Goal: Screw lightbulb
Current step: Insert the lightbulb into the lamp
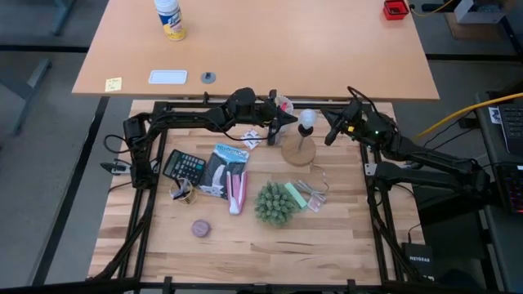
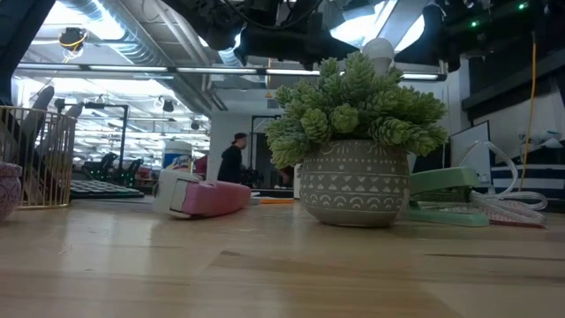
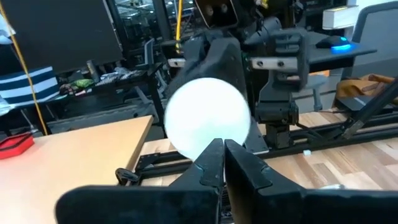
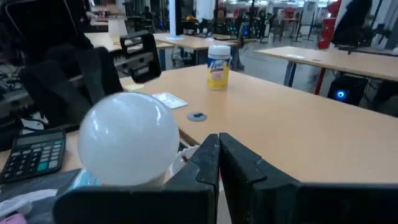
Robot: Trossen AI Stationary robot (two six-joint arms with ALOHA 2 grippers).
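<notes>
The white frosted lightbulb [image 1: 306, 120] stands upright on top of the black socket of the round wooden disc [image 1: 298, 153] at the table's far middle. Its top shows above the plant in the low view [image 2: 378, 51]. My left gripper [image 1: 288, 122] is shut, just left of the bulb. In the left wrist view the shut fingertips [image 3: 222, 149] point at the bulb's [image 3: 207, 121] lower half. My right gripper [image 1: 329, 133] is shut, to the right of the bulb. In the right wrist view the bulb [image 4: 130, 140] stands beside the shut fingers [image 4: 217, 149]. My left gripper comes level from the table's left, its shut fingertips [image 3: 211, 158] right in front of the bulb's lower side [image 3: 205, 146]. I cannot tell whether they touch it. My right gripper stands beside the bulb on the right, and I cannot tell whether it touches it.
A potted green plant [image 1: 275, 204] stands in the table's middle, with a green stapler [image 1: 296, 196] and a wire [image 1: 320, 184] to its right. A calculator [image 1: 184, 166], a wire basket [image 1: 181, 192], a pink-and-white tool [image 1: 237, 192] and a brownish puck [image 1: 200, 229] lie to the left.
</notes>
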